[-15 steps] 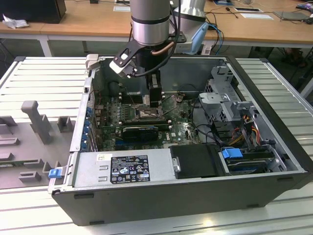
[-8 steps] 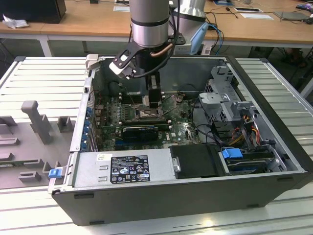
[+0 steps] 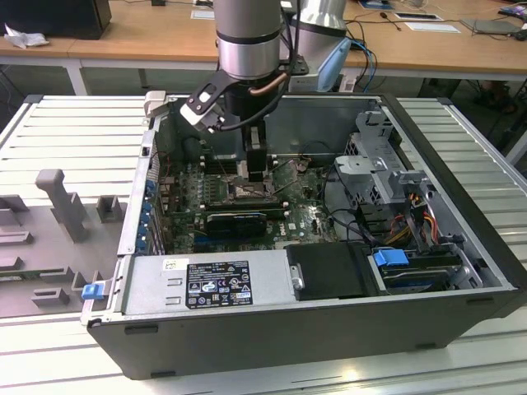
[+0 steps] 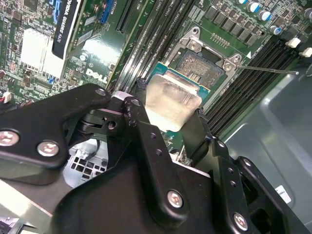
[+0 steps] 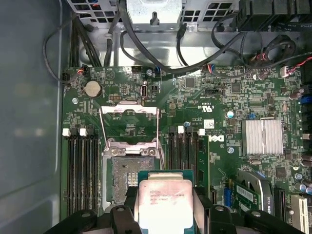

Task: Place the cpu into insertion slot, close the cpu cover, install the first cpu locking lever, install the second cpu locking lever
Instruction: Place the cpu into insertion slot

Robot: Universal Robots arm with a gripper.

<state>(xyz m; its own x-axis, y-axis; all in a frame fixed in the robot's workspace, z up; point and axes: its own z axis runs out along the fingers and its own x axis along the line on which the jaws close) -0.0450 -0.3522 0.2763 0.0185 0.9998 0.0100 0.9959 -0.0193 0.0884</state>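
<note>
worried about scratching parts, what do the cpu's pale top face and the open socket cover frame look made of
Small square cpu: pale silver-grey metal face, brushed-matte, with soft glare; green circuit-board rim beneath. Thin square cpu cover: bare silver-grey sheet metal, probably steel, by its thin bright edges.

Arm upright, gripper pointing straight down, fingers clamped on opposite edges of the cpu

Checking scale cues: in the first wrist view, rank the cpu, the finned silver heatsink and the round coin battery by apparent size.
1. cpu, though nearest the camera, which inflates it.
2. finned heatsink.
3. coin battery.
</note>
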